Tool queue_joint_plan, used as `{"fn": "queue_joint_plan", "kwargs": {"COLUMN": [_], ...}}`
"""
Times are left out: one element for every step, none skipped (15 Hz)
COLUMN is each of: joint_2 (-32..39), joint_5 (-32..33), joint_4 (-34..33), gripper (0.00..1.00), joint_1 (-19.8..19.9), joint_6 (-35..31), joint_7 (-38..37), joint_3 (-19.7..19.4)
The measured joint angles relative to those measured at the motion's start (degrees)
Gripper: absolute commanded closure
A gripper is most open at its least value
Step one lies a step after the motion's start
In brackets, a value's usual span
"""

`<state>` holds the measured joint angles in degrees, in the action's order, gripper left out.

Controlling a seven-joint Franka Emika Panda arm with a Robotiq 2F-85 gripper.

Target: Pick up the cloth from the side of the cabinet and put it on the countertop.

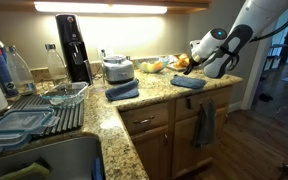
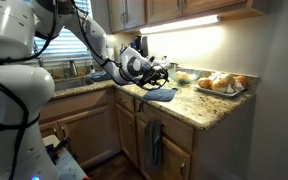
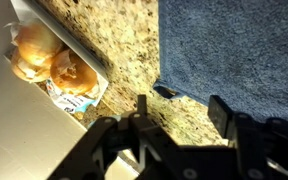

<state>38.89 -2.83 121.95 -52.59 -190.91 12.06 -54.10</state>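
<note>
The cloth, a flat slate-blue towel, lies on the speckled granite countertop near its rounded edge. It also shows in both other views, with one corner turned up. My gripper is open and empty. It hovers just above bare granite, beside the cloth's edge and apart from it. It shows over the cloth in both exterior views. The brown wooden cabinet stands below.
A darker limp towel hangs on the cabinet front. A thicker folded blue cloth lies further along the counter. A tray of bread rolls sits close by. A pot, coffee maker and dish rack stand behind.
</note>
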Motion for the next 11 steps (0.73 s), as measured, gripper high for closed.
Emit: {"fn": "queue_joint_plan", "kwargs": {"joint_2": [-0.24, -0.66, -1.16, -1.66, -2.41, -3.10, -3.34, -3.24, -2.97, -2.70, -2.56], "joint_5": [0.07, 0.15, 0.26, 0.33, 0.49, 0.57, 0.58, 0.57, 0.57, 0.57, 0.57], "joint_4": [0.04, 0.17, 0.38, 0.64, 1.10, 1.58, 1.66, 1.62, 1.49, 1.41, 1.40], "gripper": [0.00, 0.00, 0.00, 0.00, 0.00, 0.00, 0.00, 0.00, 0.00, 0.00, 0.00], "joint_1": [0.00, 0.00, -0.04, -0.13, -0.29, -0.51, -0.58, -0.57, -0.55, -0.54, -0.54], "joint_6": [0.07, 0.15, 0.21, 0.25, 0.27, 0.28, 0.27, 0.27, 0.27, 0.26, 0.26], "joint_7": [0.00, 0.00, 0.00, 0.00, 0.00, 0.00, 0.00, 0.00, 0.00, 0.00, 0.00], "joint_3": [0.04, 0.10, 0.16, 0.16, 0.16, 0.14, 0.16, 0.18, 0.19, 0.19, 0.20]}}
